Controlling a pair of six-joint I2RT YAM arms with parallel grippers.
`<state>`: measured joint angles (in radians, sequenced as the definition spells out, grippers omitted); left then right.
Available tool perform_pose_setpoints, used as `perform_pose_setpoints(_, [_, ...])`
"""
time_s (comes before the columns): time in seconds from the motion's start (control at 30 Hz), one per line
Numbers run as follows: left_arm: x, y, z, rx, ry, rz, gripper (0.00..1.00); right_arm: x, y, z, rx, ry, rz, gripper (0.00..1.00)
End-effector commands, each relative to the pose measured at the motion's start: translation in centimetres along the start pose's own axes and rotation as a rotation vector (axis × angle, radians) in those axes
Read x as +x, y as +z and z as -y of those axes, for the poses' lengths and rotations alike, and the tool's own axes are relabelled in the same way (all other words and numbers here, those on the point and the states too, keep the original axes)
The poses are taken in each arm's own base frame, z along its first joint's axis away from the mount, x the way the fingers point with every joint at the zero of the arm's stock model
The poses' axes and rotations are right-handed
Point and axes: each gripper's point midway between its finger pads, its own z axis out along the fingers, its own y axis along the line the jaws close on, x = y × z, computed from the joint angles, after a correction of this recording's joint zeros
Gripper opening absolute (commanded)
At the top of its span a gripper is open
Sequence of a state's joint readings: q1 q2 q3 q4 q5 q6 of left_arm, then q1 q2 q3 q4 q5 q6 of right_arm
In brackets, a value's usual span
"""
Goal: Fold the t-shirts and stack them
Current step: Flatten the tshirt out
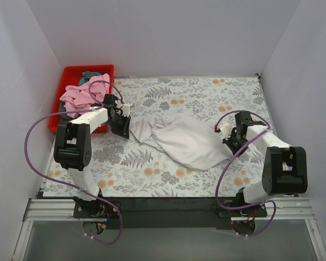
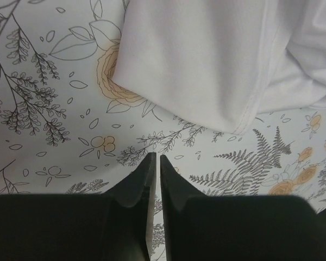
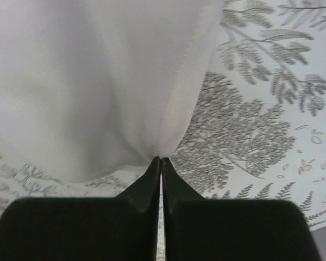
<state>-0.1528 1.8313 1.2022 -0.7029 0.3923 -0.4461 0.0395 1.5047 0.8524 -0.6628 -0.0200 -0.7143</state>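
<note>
- While pinching only a thin fold of the white t-shirt [image 3: 98, 70] in the right gripper [image 3: 160, 159], jaws pressed fully together and cloth drawn to a peak at the tips, risks losing it on any sharp pull, with so little fabric caught there.
- Holds nothing in the left gripper [image 2: 155, 157]: jaws all but closed, a thin slit between them, tips over bare print and just short of the shirt's stitched hem.
- Cannot take cloth that way without opening first; would probably just shove the hem along and bunch it if driven forward as is.
- Leaves the white shirt crumpled mid-table between the two arms, rumpled and doubled over at its left end; likely to stretch or fold crooked if hauled from the right side alone.
- Has the pink t-shirt [image 1: 81, 95] heaped in the red bin [image 1: 70, 69] at the far left corner, a scrap of teal behind it, well apart from the white one and close beside the left arm; could get caught by a careless swing.
- Works on a floral cover [image 1: 206, 89], grey ferns and orange blooms on white, lying flat; may drag at the cotton.
- Sits boxed in by plain white walls [image 1: 168, 32] on three sides, with a black strip [image 1: 168, 204] and a metal rail [image 1: 43, 209] along the near edge.
</note>
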Motion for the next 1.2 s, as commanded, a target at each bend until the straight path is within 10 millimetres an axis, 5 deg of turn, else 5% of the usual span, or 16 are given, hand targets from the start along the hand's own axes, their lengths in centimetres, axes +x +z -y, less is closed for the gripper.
perform_pose_setpoints(0.0, [-3.1, -1.3, 0.7, 0.034, 0.035, 0.077, 0.06, 1.1, -1.5, -4.8, -0.168, -0.163, 0.020, 0.01])
perform_pose_setpoints(0.07, [-3.7, -2.1, 2.1, 0.104, 0.053, 0.084, 0.19, 1.0, -2.3, -7.7, -0.227, -0.298, 0.069, 0.01])
perform_pose_setpoints(0.1, [-3.9, -2.4, 3.5, 0.174, 0.063, 0.095, 0.41, 0.7, -3.4, -9.7, -0.277, -0.344, 0.116, 0.01])
perform_pose_setpoints(0.17, [-3.7, -2.5, 4.5, 0.210, 0.069, 0.091, 0.58, -0.2, -4.9, -11.1, -0.323, -0.405, 0.172, 0.01])
perform_pose_setpoints(0.23, [-3.4, -2.1, 5.4, 0.220, 0.085, 0.076, 0.71, -0.9, -6.5, -12.0, -0.369, -0.411, 0.203, 0.19])
perform_pose_setpoints(0.3, [-3.2, -1.4, 6.0, 0.217, 0.085, 0.068, 0.76, -3.8, -8.3, -11.2, -0.354, -0.396, 0.282, 0.45])
perform_pose_setpoints(0.37, [-3.2, -0.6, 5.7, 0.194, 0.080, 0.061, 0.79, -6.2, -8.8, -10.4, -0.379, -0.348, 0.321, 0.57])
perform_pose_setpoints(0.4, [-3.3, -0.3, 5.9, 0.187, 0.079, 0.056, 0.80, -8.6, -10.0, -9.3, -0.358, -0.312, 0.365, 0.59])
perform_pose_setpoints(0.63, [-3.7, 1.6, 4.7, 0.073, 0.077, 0.029, 0.78, -18.3, -6.8, -3.0, -0.289, -0.013, 0.378, 0.64])
perform_pose_setpoints(0.73, [-3.1, 2.1, 3.9, 0.030, 0.052, 0.002, 0.75, -20.3, -5.2, -1.1, -0.257, 0.022, 0.365, 0.65])
perform_pose_setpoints(0.93, [-1.6, 1.4, 3.7, -0.007, 0.025, -0.004, 0.73, -21.1, -2.2, -1.7, -0.288, 0.020, 0.321, 0.65])
perform_pose_setpoints(1.17, [-0.2, 2.2, 6.5, 0.148, -0.075, -0.053, 0.53, -20.1, -0.2, -3.1, -0.331, 0.005, 0.279, 0.63])
